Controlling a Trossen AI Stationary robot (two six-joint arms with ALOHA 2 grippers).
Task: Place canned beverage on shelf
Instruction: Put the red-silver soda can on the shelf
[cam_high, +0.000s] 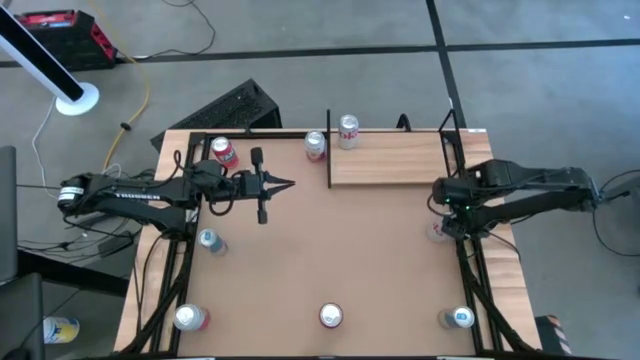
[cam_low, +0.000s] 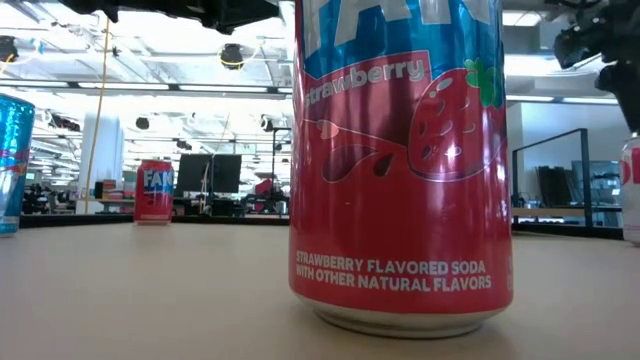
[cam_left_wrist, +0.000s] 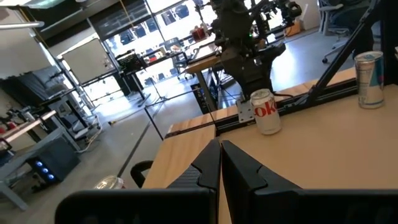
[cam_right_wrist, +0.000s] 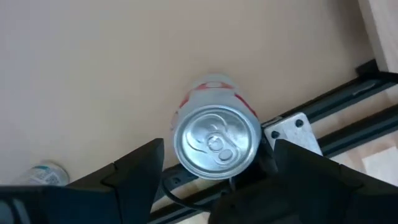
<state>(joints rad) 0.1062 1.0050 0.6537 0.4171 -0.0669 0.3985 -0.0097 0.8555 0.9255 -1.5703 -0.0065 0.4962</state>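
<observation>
Pale wood marks the shelf (cam_high: 392, 158), which lies at the far right part of the table (cam_high: 330, 250) in the high view, with one can (cam_high: 347, 130) standing at its far left corner and another can (cam_high: 315, 145) just beside its left end on the tabletop. The right gripper (cam_high: 441, 218) hangs above a white and red can (cam_high: 437, 231) at the table's right edge, near the shelf's front right corner; this placing suggests that can is the one chosen for the lift. The left gripper (cam_high: 281, 183) points toward the table's middle, apparently waiting, with a red can (cam_high: 223, 152) beside its arm. Four more cans stand along the left and near edges.

In the low view, a strawberry soda can (cam_low: 400, 160) fills the frame close to the camera. A second red can (cam_low: 153, 190) stands farther back and a blue can (cam_low: 12, 165) shows at the left margin.

In the left wrist view, that gripper's fingers (cam_left_wrist: 208, 168) are pressed together, holding nothing. Across the table the white and red can (cam_left_wrist: 265, 112) stands under the other arm.

In the right wrist view, the can's silver lid (cam_right_wrist: 217, 143) sits centred between the two fingers (cam_right_wrist: 140, 171), which are spread wide and not touching it. The black frame rail (cam_right_wrist: 323, 109) runs just beside the can and could catch a finger during closing.
</observation>
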